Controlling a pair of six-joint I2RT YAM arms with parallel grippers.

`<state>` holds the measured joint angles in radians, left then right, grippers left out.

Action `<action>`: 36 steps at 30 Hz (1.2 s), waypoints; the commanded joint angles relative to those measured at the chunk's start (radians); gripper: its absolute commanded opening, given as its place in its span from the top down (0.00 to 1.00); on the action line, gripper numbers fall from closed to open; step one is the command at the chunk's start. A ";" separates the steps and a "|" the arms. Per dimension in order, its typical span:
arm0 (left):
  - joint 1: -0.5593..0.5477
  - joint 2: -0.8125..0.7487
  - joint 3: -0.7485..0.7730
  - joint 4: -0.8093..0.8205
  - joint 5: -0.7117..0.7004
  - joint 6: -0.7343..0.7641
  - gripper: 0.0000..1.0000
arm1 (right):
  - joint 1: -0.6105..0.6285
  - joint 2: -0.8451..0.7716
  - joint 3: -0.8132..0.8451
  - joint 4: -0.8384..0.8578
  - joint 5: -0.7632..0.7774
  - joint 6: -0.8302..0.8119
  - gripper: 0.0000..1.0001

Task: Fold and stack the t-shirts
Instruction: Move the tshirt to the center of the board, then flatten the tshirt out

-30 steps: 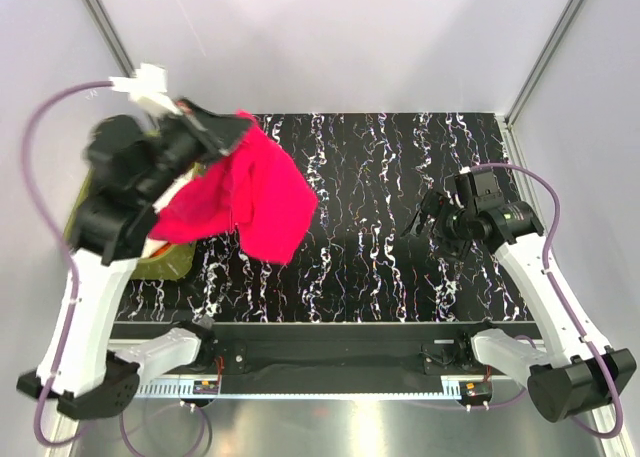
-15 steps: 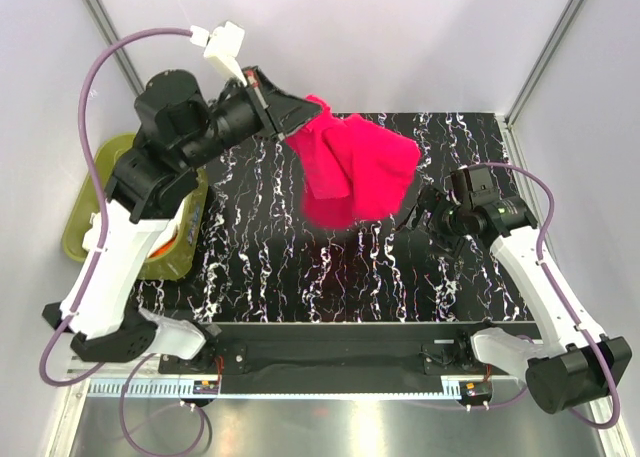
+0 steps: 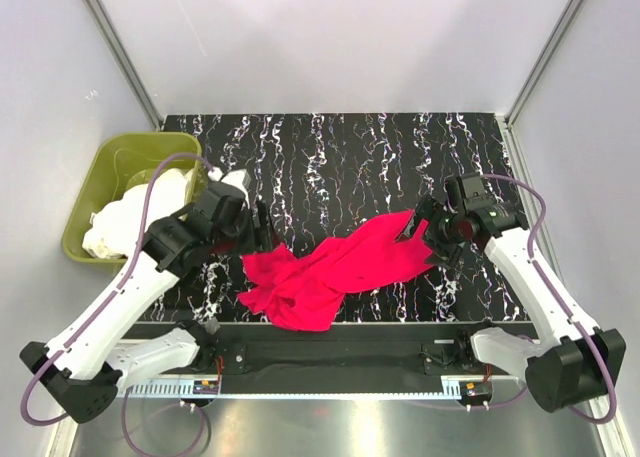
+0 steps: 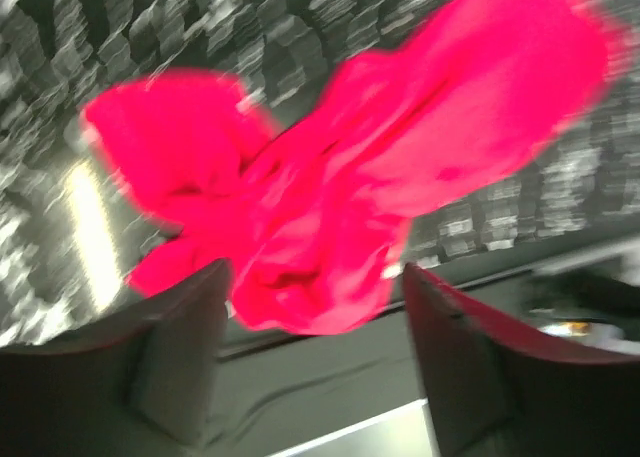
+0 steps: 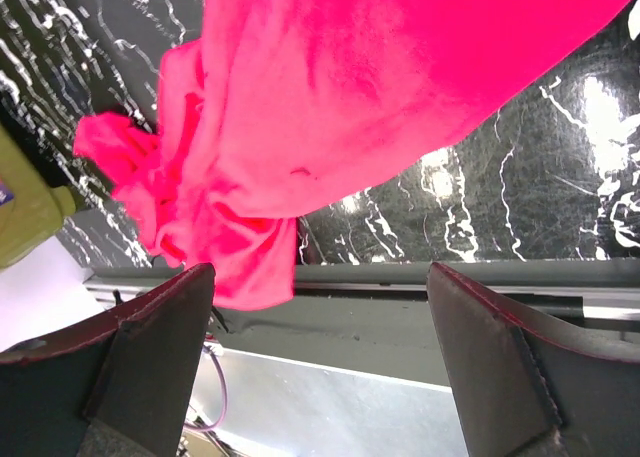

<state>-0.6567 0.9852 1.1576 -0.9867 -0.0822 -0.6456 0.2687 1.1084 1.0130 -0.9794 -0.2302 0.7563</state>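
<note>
Crimson t-shirt (image 3: 335, 272) lies crumpled, unfolded; left claw (image 4: 315, 269) and right claw (image 5: 320, 267) gape apart.

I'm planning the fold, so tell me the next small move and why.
Probably lower the right gripper onto the red t-shirt at its right end and pinch it. The shirt lies crumpled on the table, and the left gripper and the right one are open, holding nothing.

crimson cloth t-shirt (image 3: 335, 269) crumpled on the black marbled table (image 3: 350, 157), between left fingers (image 4: 170, 367) and right fingers (image 5: 500, 367); olive plastic tub (image 3: 100, 172) holding white cloth shirts (image 3: 128, 219), left of the left fingers.
</note>
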 commanded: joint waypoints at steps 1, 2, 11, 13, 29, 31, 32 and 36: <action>0.009 -0.045 -0.035 -0.027 -0.079 0.017 0.19 | 0.006 0.039 0.002 0.057 0.026 0.017 0.06; 0.009 -0.042 -0.062 0.000 -0.011 0.046 0.19 | 0.006 0.065 0.016 0.059 0.043 0.017 0.05; -0.001 0.234 -0.154 0.270 0.393 0.142 0.28 | 0.003 0.296 0.097 0.126 0.275 0.034 0.26; -0.014 0.294 -0.151 0.257 0.394 0.164 0.28 | 0.000 0.390 0.125 0.160 0.235 0.012 0.28; -0.063 0.481 -0.210 0.270 0.470 0.274 0.35 | 0.000 0.777 0.315 0.228 0.078 0.017 0.53; -0.066 0.498 -0.223 0.281 0.502 0.265 0.31 | 0.000 0.791 0.318 0.232 0.083 0.009 0.58; -0.067 0.509 -0.228 0.289 0.512 0.262 0.31 | 0.000 0.797 0.318 0.229 0.086 0.006 0.63; -0.075 0.540 -0.249 0.309 0.533 0.248 0.66 | 0.000 0.792 0.331 0.205 0.103 -0.005 0.84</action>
<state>-0.7219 1.5131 0.9283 -0.7208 0.3847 -0.3965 0.2676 1.9049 1.2964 -0.7696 -0.1249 0.7616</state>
